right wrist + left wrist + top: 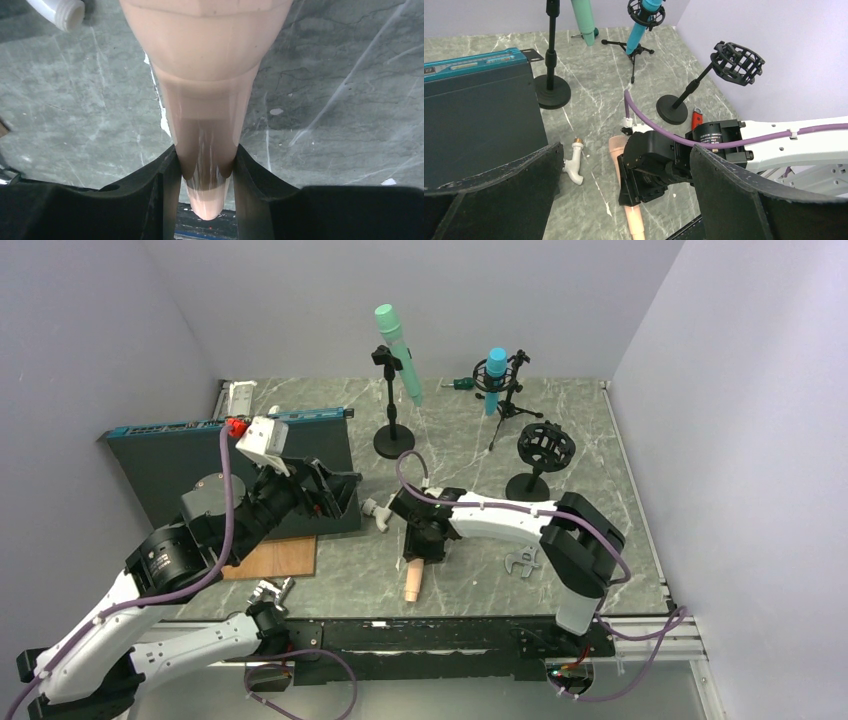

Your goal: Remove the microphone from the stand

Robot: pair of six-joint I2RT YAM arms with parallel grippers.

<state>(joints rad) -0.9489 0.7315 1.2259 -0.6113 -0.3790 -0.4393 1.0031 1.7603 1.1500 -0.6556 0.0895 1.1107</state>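
Microphone: the peach microphone (412, 581) is off its stand, low at the table's (600, 440) near edge, toward 6 o'clock from the middle. I cannot tell whether it rests on the surface or hangs just above it.
Stand: the empty black cage stand (545, 445) is well apart, at about 2 o'clock from the microphone.
Long axis: roughly 12 to 6 o'clock in the overhead view. The wide head sits toward 12, under the wrist, and the thin tail points to 6.
Right gripper (205, 165): closed on the thin handle just above the tail, with both fingers pressed to its sides.
Left gripper (335, 492): spread wide with nothing in it, raised at about 10 to 11 o'clock from the microphone.
Handling: it looks like stiff, smooth, glossy plastic and is probably light. The taper means it could slide out tail-first if the squeeze is loose.
Where to hold: the narrow straight handle, as it is held now. The flared head is too wide and sloped for the fingers.
Nearby: a white pipe fitting (378, 512) lies just beside the head, at about 10 o'clock.
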